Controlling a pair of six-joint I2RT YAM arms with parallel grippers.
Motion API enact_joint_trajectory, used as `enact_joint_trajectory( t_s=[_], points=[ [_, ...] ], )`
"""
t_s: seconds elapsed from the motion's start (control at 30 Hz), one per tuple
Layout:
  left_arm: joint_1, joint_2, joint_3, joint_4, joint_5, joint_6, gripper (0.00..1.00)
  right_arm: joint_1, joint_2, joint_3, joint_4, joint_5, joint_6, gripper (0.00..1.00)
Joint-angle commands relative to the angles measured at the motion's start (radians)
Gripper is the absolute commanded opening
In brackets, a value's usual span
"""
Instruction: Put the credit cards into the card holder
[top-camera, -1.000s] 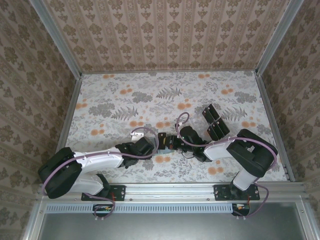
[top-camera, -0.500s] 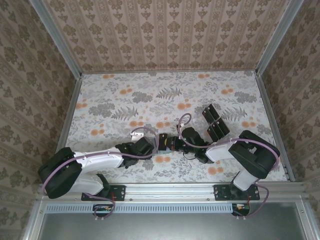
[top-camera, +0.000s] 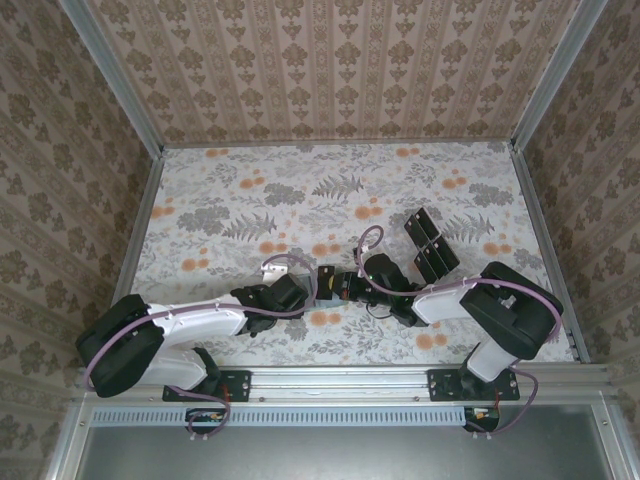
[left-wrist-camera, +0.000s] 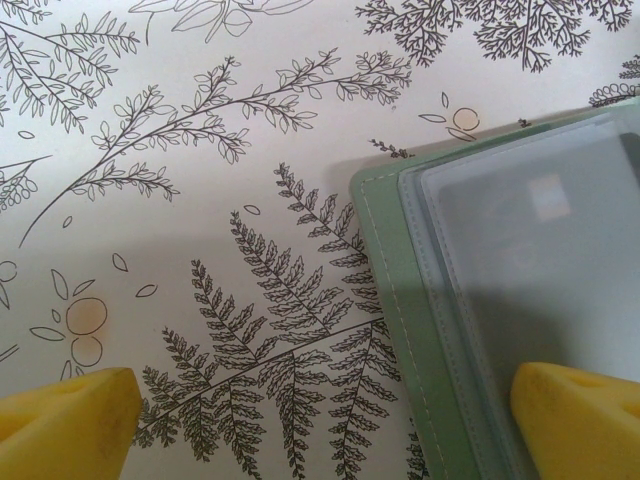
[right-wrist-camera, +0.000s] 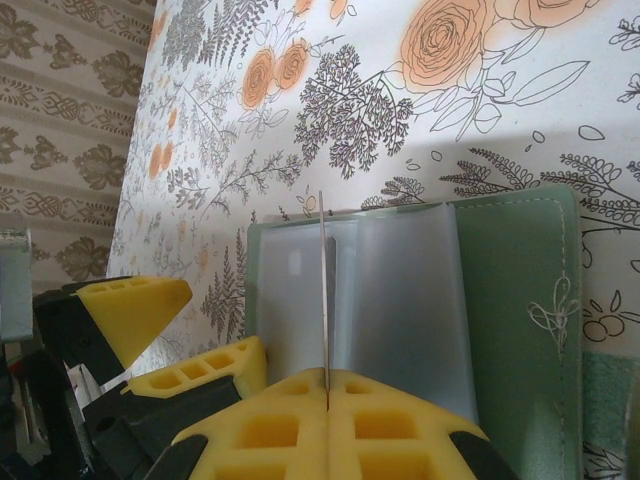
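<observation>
The card holder (right-wrist-camera: 505, 300) lies open on the floral table, its green cover up and its frosted plastic sleeves (right-wrist-camera: 400, 290) spread. My right gripper (right-wrist-camera: 327, 385) is shut on a credit card (right-wrist-camera: 323, 290), seen edge-on as a thin upright line over the sleeves. My left gripper (left-wrist-camera: 330, 425) is open low over the holder's left edge (left-wrist-camera: 390, 300); its right fingertip (left-wrist-camera: 580, 420) sits over the sleeve, the left one over bare table. In the top view the left gripper (top-camera: 303, 289) and the right gripper (top-camera: 335, 285) meet near the table's front middle. More black credit cards (top-camera: 432, 245) stand to the right.
The spare cards sit in a tiered rack (top-camera: 420, 222) beside the right arm's wrist. Patterned walls (top-camera: 330, 70) enclose the table on three sides. A metal rail (top-camera: 340, 382) runs along the near edge by the arm bases.
The right arm has eased slightly to the right with the card still gripped. The left arm has held still.
</observation>
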Motion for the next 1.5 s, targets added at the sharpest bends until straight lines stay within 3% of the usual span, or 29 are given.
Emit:
enact_joint_trajectory(
  t_s=[0.0,0.37,0.8,1.47],
  points=[
    [-0.006,0.016,-0.014,-0.050,-0.002,-0.011,1.00,-0.004,0.041,0.026,0.026,-0.015,0.006,0.00],
    [-0.007,0.016,-0.019,-0.049,-0.003,-0.012,1.00,-0.004,0.072,0.026,0.064,-0.032,0.025,0.00],
    [-0.007,0.011,-0.022,-0.051,-0.004,-0.016,1.00,-0.012,-0.005,0.030,0.005,-0.006,-0.002,0.00],
    [-0.014,0.010,-0.021,-0.059,-0.007,-0.019,1.00,-0.054,0.112,0.078,0.097,-0.025,-0.011,0.00]
  ],
)
